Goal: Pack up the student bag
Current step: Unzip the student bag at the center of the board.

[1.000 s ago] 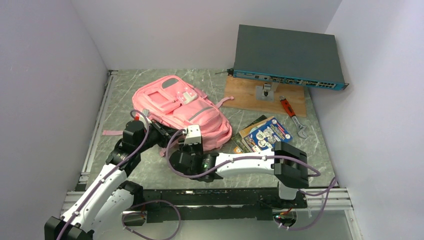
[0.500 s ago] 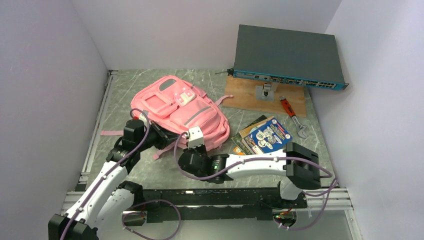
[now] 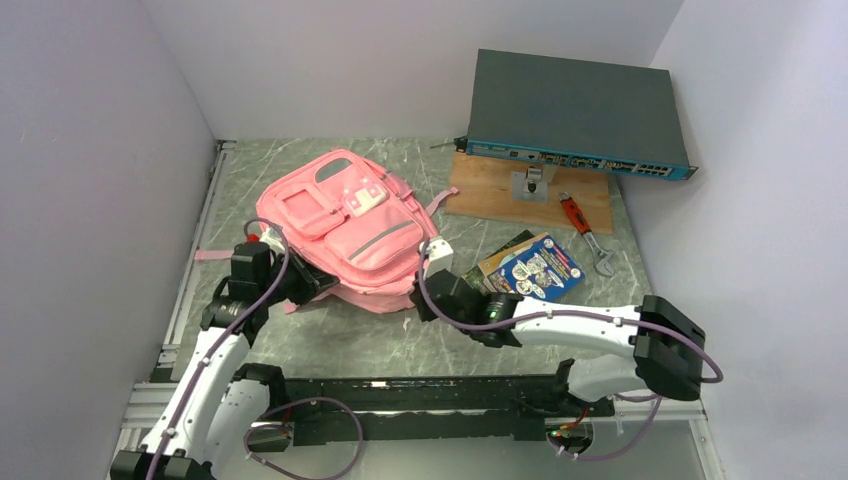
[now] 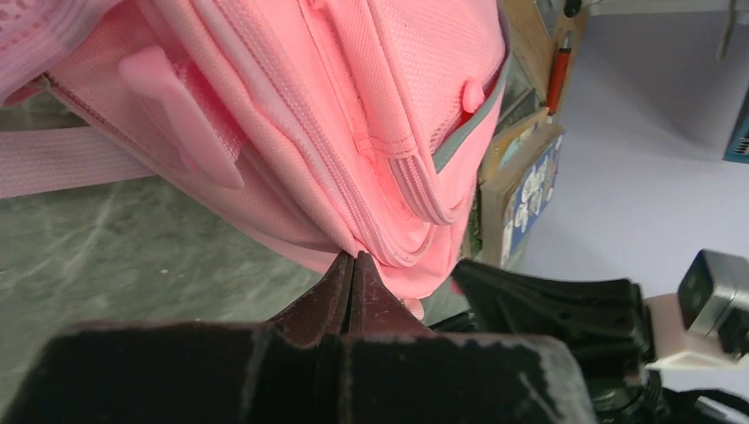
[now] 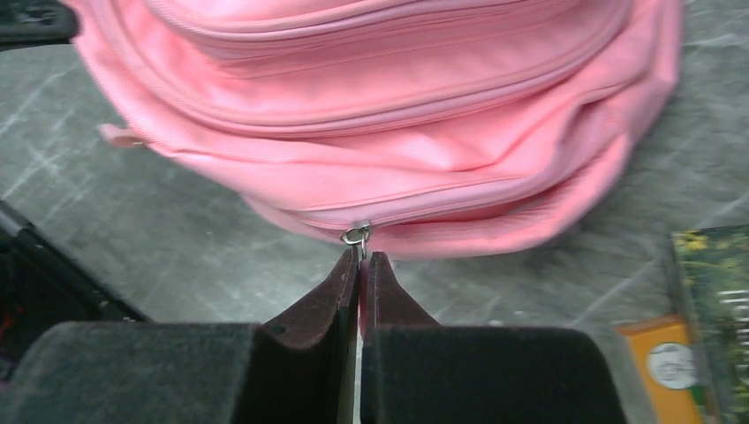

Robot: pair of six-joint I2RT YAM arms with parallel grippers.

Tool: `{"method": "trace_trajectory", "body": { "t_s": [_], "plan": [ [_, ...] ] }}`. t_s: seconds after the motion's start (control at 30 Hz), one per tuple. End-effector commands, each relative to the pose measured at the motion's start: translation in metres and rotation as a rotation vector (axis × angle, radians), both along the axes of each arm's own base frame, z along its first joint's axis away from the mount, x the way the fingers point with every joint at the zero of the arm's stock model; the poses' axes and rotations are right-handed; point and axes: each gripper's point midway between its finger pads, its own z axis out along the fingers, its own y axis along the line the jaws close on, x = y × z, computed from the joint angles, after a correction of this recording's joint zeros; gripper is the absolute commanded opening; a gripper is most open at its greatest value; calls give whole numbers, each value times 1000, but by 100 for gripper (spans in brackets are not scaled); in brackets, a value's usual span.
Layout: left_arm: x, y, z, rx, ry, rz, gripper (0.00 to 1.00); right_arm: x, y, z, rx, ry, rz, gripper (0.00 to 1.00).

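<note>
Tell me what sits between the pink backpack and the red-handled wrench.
A small stack of books lies between the backpack and the wrench, touching neither. The top camera shows it.

Matt woven cloth student bag (image 3: 345, 225) on a smooth marbled table (image 3: 380, 345).

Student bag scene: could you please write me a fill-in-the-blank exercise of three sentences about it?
1. The student bag is ___ in colour.
2. The gripper pinching its zipper pull belongs to the ___ arm.
3. The board under the network switch is made of ___.
Missing words: pink; right; wood.
</note>
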Motion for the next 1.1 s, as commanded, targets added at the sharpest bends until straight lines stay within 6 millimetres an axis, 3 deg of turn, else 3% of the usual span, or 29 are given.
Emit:
{"method": "trace_trajectory", "body": {
  "t_s": [0.0, 0.07, 0.17, 0.3, 0.37, 0.5, 0.6, 0.83, 1.07],
  "plan": [
    [22, 28, 29, 127, -163, 87, 0, 14, -30, -4, -77, -35, 43, 0],
    [21, 26, 28, 138, -173, 60, 0, 16, -31, -5, -105, -60, 96, 0],
    [18, 21, 24, 163, -159, -20, 0, 9, -14, -4, -86, -71, 210, 0],
    [9, -4, 37, 102, -216, -208, 35, 1, 3, -8, -40, -43, 274, 0],
    [3, -13, 48, 98, -276, -269, 47, -2, 10, -7, -6, -34, 294, 0],
    [-7, -30, 68, 266, -400, -362, 48, -5, 15, -1, 51, -20, 310, 0],
    [-14, -52, 71, 373, -457, -461, 48, -3, 14, 5, 85, -14, 314, 0],
    [-26, -91, 48, 621, -539, -680, 51, 4, 2, 19, 133, -18, 304, 0],
    [-26, -114, 24, 727, -640, -686, 67, 8, -6, 20, 159, -9, 289, 0]
  ]
}}
